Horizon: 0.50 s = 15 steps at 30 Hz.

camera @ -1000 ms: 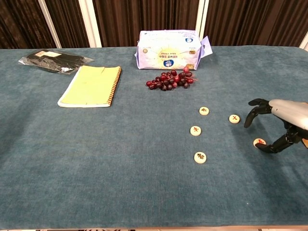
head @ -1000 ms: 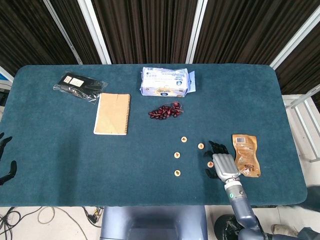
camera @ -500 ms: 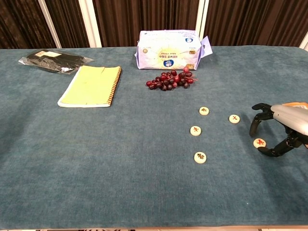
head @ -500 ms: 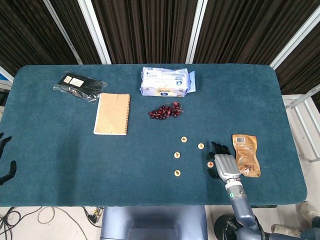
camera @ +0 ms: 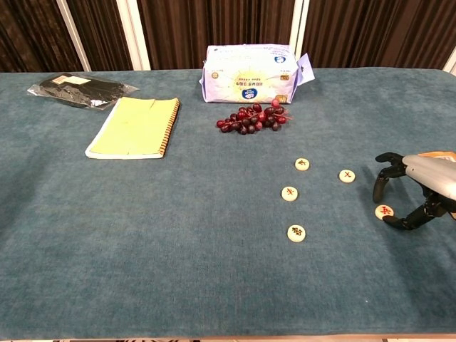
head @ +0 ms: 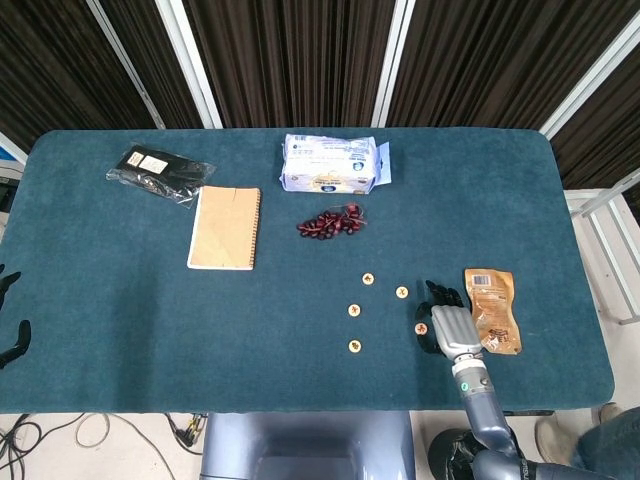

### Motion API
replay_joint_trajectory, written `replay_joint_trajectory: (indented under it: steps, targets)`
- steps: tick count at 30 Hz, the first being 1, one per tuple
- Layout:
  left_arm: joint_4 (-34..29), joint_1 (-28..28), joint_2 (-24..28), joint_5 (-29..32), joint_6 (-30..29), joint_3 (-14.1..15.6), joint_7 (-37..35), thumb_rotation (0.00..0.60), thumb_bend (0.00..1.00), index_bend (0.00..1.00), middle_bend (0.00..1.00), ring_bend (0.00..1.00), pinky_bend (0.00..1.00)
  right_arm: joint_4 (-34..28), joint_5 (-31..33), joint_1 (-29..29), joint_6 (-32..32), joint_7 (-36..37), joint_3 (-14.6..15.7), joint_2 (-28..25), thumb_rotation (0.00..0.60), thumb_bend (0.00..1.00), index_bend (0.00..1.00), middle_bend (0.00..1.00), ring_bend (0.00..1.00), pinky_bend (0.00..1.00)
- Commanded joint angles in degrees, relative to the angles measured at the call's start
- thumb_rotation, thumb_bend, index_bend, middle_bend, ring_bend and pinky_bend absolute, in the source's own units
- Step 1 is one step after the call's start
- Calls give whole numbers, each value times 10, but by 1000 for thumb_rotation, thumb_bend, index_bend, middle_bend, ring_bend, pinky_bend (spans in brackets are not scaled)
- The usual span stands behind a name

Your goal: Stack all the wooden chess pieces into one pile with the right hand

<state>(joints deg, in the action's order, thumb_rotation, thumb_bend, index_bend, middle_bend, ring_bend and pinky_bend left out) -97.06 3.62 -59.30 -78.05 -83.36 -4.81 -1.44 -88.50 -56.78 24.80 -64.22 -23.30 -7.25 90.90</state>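
Observation:
Five round wooden chess pieces lie flat and apart on the blue table. Four form a loose group: one (camera: 302, 164), one (camera: 347, 176), one (camera: 289, 193) and one (camera: 296, 233). The fifth piece (camera: 384, 211), with a red mark, lies furthest right. My right hand (camera: 417, 189) arches over that piece with its fingers (camera: 381, 187) behind it and the thumb in front, a gap showing only on the finger side. In the head view the same piece (head: 422, 327) lies just left of the right hand (head: 450, 326). My left hand (head: 10, 335) shows only as dark fingers at the left edge, spread and holding nothing.
An orange snack pouch (head: 492, 310) lies just right of the right hand. A bunch of dark red grapes (camera: 251, 118), a tissue pack (camera: 251, 73), a spiral notebook (camera: 135, 127) and a black packet (camera: 78, 90) lie further back on the table (camera: 142, 242).
The right hand has drawn back to the right and towards me, and its fingers have come in closer around the red-marked piece. The pieces have not moved.

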Motion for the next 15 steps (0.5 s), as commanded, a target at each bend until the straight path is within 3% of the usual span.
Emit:
replay_joint_trajectory:
  steps: [1,15]
  targets:
    - [0,0,1,2,0,-1,-2,600,488,124,0,0,0,2,1,1,1,1,-1,0,600,411,462,0,0,0]
    - [0,0,0,-1,1,1,0,600,488,124,0,0,0,2,4,0,6,0,3,1,600,410,464,0,0,0]
